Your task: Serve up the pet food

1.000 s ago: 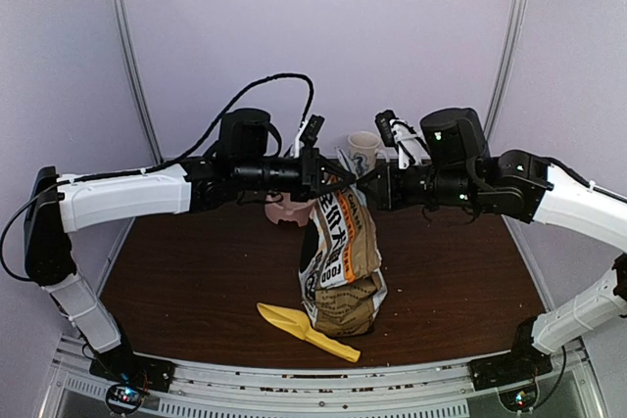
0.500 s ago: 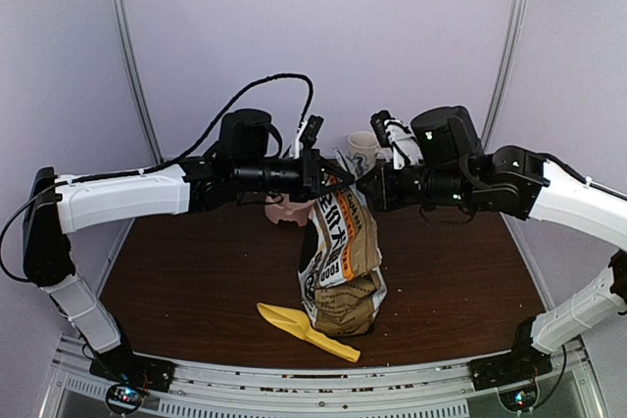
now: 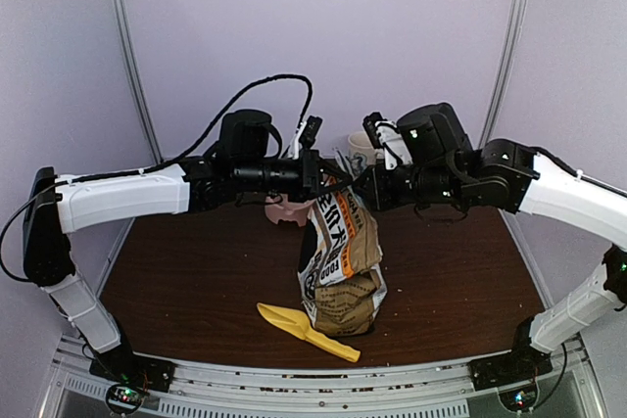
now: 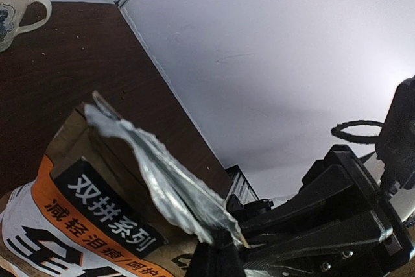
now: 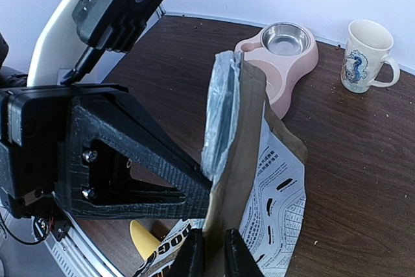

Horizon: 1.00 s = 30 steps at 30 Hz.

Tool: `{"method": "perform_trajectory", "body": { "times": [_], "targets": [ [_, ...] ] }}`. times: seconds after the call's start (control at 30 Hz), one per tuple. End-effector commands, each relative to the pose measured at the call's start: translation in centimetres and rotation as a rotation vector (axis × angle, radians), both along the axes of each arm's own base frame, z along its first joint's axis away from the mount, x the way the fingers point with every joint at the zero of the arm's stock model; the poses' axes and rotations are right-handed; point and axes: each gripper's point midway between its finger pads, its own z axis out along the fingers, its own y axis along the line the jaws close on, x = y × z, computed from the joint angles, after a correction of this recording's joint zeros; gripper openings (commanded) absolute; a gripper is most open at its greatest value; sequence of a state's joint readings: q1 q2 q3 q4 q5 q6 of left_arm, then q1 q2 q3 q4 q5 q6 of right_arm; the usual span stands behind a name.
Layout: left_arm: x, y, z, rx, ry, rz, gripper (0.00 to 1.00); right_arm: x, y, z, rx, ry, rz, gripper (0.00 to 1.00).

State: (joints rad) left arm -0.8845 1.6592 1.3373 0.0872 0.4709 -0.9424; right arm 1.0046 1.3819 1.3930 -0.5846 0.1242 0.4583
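Soft even light, sharp focus

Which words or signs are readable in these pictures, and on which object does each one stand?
"双拼系列": black label on the bag, left wrist view.
"减轻泪痕/呵护": orange band below it, cut off at the edge.
"FOOD": bag side, top view, tilted.
Fine print on the bag's white panel: too small to read.

The right arm (image 3: 554, 188) swung toward the pet food bag (image 3: 343, 252). Its dark wrist housing (image 3: 431, 132) slid nearer the bag's top, and the forearm followed. The right gripper (image 3: 361, 185) edged in at the bag's torn mouth, opening slightly. The wrist covered more of the white mug (image 3: 358, 143) behind the bag.
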Motion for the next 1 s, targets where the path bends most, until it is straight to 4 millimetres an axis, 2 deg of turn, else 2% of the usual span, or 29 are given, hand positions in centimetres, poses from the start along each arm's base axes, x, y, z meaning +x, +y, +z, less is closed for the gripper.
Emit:
{"method": "perform_trajectory", "body": {
  "times": [0.0,0.5,0.73,0.97],
  "targets": [
    [0.4,0.8,3.0,-0.051,-0.076,0.022,0.0,0.1,-1.1,-1.8,-0.09,0.035,-0.039,0.15],
    [0.4,0.8,2.9,-0.048,-0.077,0.024,0.0,-0.4,0.2,0.2,-0.072,0.006,-0.018,0.39],
    [0.3,0.8,2.9,-0.047,-0.077,0.023,0.0,-0.3,0.4,1.0,-0.058,-0.007,-0.02,0.41],
    [0.3,1.0,2.9,-0.048,-0.077,0.024,0.0,0.1,0.1,1.0,-0.065,-0.008,-0.058,0.35]
  ]
}}
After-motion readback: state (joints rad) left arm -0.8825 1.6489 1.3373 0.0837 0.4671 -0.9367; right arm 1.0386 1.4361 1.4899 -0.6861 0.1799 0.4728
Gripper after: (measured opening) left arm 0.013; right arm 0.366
